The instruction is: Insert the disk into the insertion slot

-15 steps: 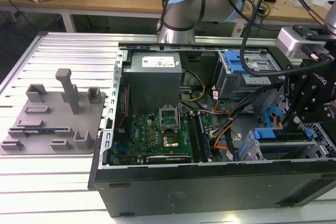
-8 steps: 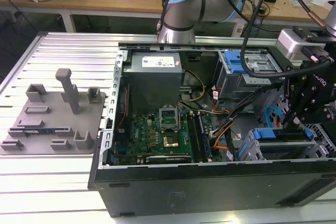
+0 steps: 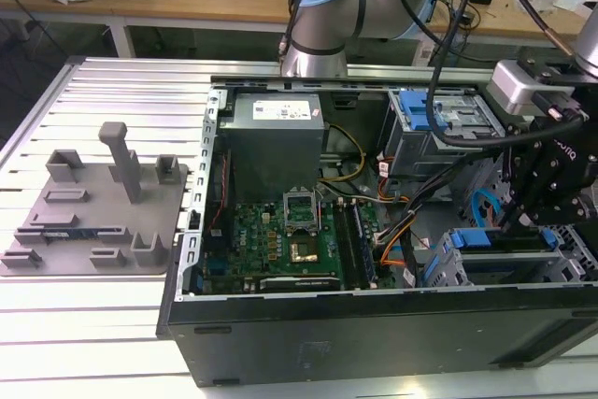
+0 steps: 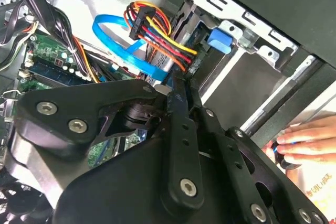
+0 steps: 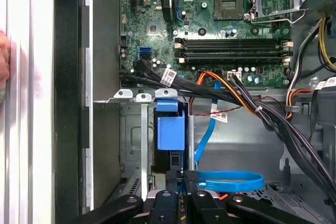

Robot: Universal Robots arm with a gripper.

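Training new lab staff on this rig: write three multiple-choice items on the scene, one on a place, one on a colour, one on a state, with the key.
1. In the exterior view, where does the grey fixture plate lie?
A) on the exterior view's left of the computer case
B) inside the case
C) on top of the case

2. In the first wrist view, the looped flat cable is:
A) red
B) blue
C) white

3. The case's side is:
A) closed by a panel
B) open
C) covered with cloth

Key: 1 A, it rests on the table beside the case; 2 B, its loop is bright blue; 3 B, the motherboard lies in plain sight.
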